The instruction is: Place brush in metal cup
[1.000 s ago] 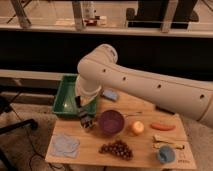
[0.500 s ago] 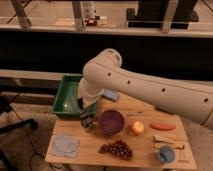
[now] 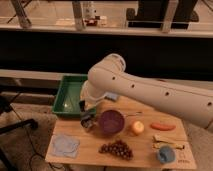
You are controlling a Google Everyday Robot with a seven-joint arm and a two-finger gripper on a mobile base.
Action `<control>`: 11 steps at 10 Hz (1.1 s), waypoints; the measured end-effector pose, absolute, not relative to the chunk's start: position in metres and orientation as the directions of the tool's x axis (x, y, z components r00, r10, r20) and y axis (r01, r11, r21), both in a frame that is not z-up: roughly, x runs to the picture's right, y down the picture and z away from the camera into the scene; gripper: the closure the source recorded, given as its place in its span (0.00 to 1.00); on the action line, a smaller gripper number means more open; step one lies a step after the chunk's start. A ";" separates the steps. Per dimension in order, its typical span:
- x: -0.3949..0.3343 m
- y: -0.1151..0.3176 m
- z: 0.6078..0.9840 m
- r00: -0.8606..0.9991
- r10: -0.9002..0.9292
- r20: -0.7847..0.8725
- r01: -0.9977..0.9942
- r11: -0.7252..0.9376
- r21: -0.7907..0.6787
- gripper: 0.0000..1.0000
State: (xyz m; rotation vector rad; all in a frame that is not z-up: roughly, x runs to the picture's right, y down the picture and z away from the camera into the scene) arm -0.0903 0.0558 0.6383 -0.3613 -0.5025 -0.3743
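Note:
My gripper (image 3: 87, 114) hangs at the end of the white arm (image 3: 150, 95), high over the table's left part, just left of the purple bowl (image 3: 110, 121). A small shiny metal cup (image 3: 89, 124) stands right below the gripper, between the bowl and the green tray (image 3: 67, 95). I cannot make out the brush; it may be hidden at the gripper.
On the wooden table (image 3: 90, 152) lie a light blue cloth (image 3: 65, 145), a bunch of dark grapes (image 3: 117, 148), a yellow fruit (image 3: 137, 128), a carrot (image 3: 162, 126), tan pieces (image 3: 167, 142) and a blue cup (image 3: 165, 155). A chair base (image 3: 10, 125) stands at the left.
The arm's upper part has shifted a little to the right and down. The gripper stays over the metal cup, slightly lower.

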 end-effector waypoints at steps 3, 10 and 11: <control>-0.094 0.061 0.644 0.807 -0.240 0.540 0.424 0.872 -0.245 0.98; -0.094 0.067 0.653 0.802 -0.227 0.552 0.421 0.871 -0.254 0.98; -0.092 0.066 0.653 0.803 -0.226 0.551 0.420 0.871 -0.255 0.98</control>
